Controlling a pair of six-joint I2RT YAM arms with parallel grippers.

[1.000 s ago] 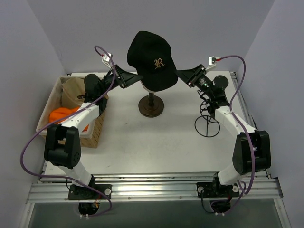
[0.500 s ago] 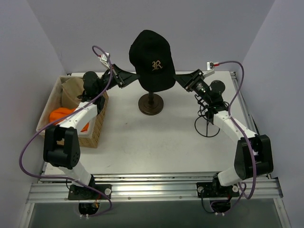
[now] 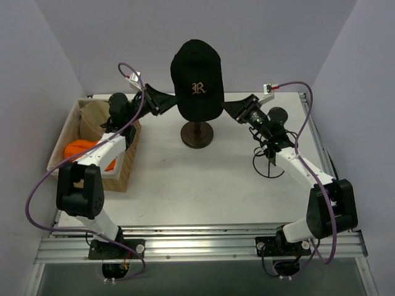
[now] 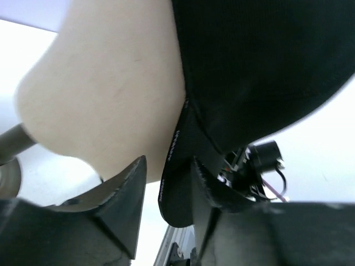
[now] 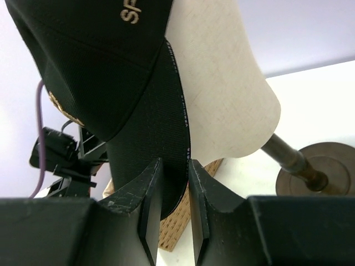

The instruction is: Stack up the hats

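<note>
**Q:** Where's the cap (image 3: 196, 77) right now, and who's got it?

**A:** It's sitting on top of the form (image 4: 105, 88), pulled down over the crown, with the gold R facing the arms. The right gripper (image 5: 175, 163) is at its lower edge. Its fingers are narrow and the black band is pinched between them, so I'd call that a grip. The left gripper (image 4: 166, 166) is on the opposite side with its jaws apart. The cap's brim hangs in the gap and maybe brushes one finger, but it isn't squeezed.

**Q:** So what step is this?

**A:** Looks to me like the tail end of seating the first hat on the form. One side's free and the other's clamped.

**Q:** And next?

**A:** My guess is the right one needs to open and pull straight back out from under the brim without tugging the cap crooked. The left has to clear the brim too. The basket (image 3: 123, 172) sits back behind and below the left gripper, along its own arm, with a tan cap (image 3: 95, 117) and an orange hat (image 3: 80, 148) in it. That arm's closest, so I'd expect it to swing back there for the next one. I can't spot a pink hat from here.
</note>
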